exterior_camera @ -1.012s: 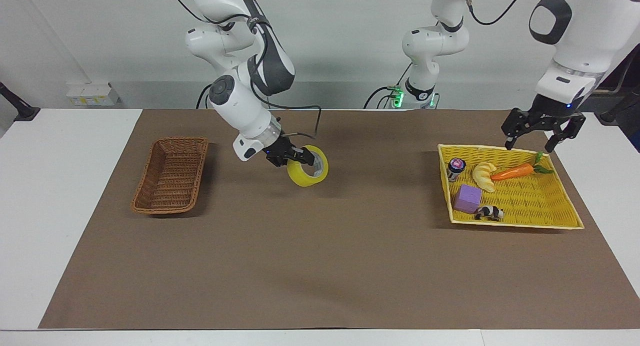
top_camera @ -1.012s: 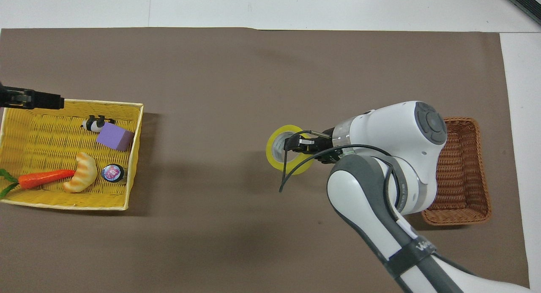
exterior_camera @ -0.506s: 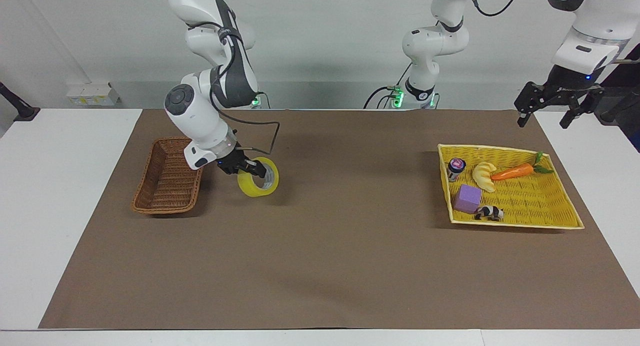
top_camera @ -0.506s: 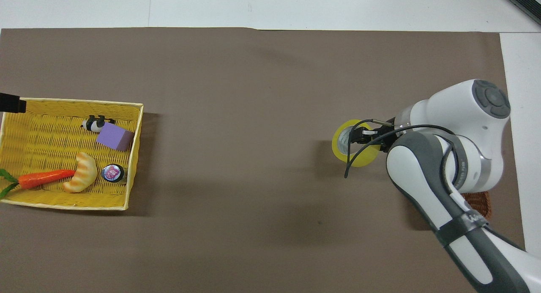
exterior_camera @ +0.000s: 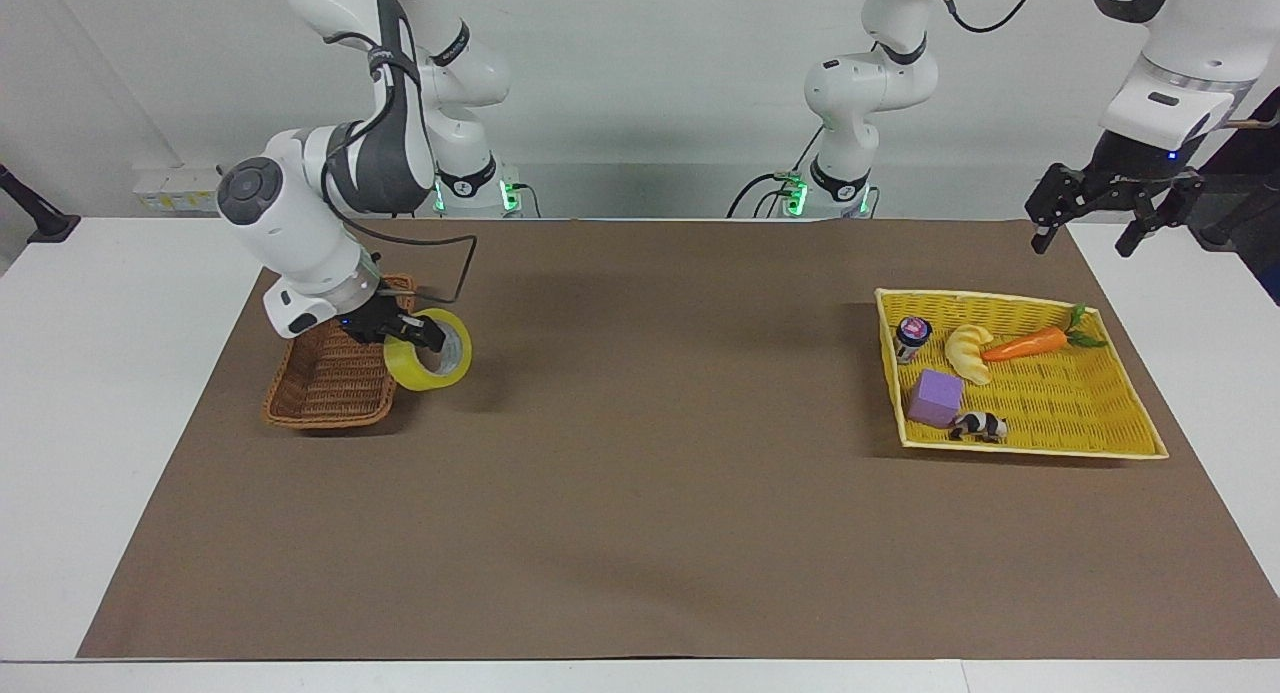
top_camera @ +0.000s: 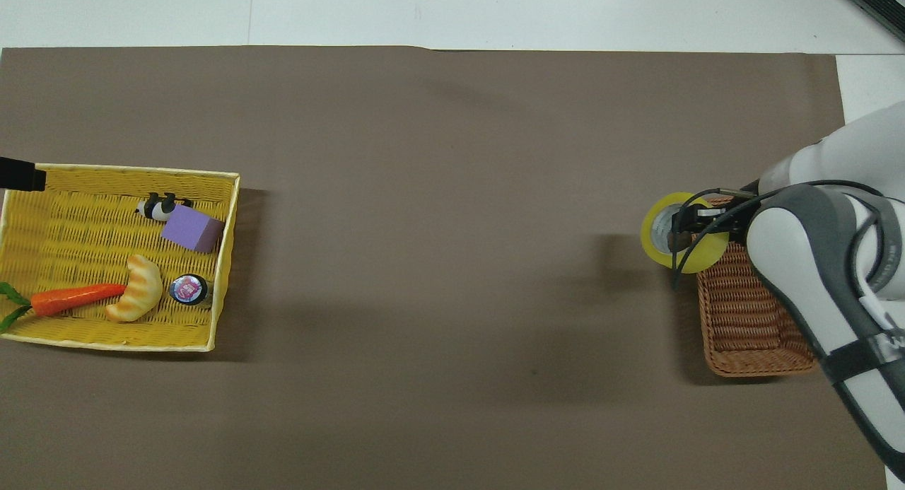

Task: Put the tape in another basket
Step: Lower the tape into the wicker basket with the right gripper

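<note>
The tape, a yellow roll with a white core, hangs upright in my right gripper, which is shut on its ring. The roll is in the air over the brown wicker basket's edge that faces the middle of the table. In the overhead view the tape and the right gripper overlap the corner of the brown basket farthest from the robots. My left gripper is open and empty, raised high above the yellow basket. Only one of its fingers shows in the overhead view.
The wide yellow basket at the left arm's end holds a carrot, a croissant, a purple block, a small jar and a black-and-white toy animal. A brown mat covers the table.
My right arm has carried the tape from over the middle of the table to the brown basket's edge. My left gripper has lifted away from the yellow basket's rim, then stayed still.
</note>
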Motion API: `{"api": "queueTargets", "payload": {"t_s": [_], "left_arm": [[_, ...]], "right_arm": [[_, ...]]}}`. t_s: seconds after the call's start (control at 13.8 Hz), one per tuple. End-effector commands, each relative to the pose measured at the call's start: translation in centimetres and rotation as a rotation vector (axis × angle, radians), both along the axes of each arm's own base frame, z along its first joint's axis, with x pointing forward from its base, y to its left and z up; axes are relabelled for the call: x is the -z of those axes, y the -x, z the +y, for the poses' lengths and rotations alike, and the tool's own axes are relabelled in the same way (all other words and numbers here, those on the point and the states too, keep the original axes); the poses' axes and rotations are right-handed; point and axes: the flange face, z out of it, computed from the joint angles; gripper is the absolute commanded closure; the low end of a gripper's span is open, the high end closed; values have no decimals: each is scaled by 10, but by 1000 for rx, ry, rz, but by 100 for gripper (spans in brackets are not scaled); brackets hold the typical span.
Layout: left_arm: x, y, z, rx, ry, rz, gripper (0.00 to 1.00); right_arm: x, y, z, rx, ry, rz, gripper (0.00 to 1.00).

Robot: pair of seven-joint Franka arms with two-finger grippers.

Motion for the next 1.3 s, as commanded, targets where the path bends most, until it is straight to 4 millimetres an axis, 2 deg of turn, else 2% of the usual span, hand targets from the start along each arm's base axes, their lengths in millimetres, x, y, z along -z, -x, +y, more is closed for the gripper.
{"api": "queueTargets", "payload": {"t_s": [0.0, 0.29, 0.36, 0.43, 0.65, 0.72, 0.8, 0.87, 0.94, 1.23], "left_arm": [[-4, 2, 4, -5, 4, 9, 0], [-4, 2, -9, 15, 8, 20, 0], [-3, 3, -5, 9, 13, 27, 0], [-2, 3, -11, 16, 22, 32, 0], [-2, 3, -4, 6, 32, 47, 0], [-6, 3, 2, -4, 44, 44, 0], [-8, 4, 5, -11, 51, 43, 0], [-9, 4, 8, -14, 51, 45, 0], [-10, 5, 10, -12, 51, 46, 0], [-4, 11, 16, -19, 46, 100, 0]], "right_arm": [[1, 0, -38, -8, 39, 14, 100], [7, 19, -91, 2, 108, 35, 100], [15, 24, -103, -17, 103, 46, 100], [28, 30, -111, -28, 98, 54, 100], [60, 39, -111, -64, 125, 86, 100], [64, 41, -112, -68, 132, 82, 100], [65, 43, -112, -69, 131, 85, 80], [65, 44, -112, -70, 131, 91, 38], [65, 43, -106, -80, 132, 97, 0], [62, 40, -97, -91, 135, 95, 0]]}}
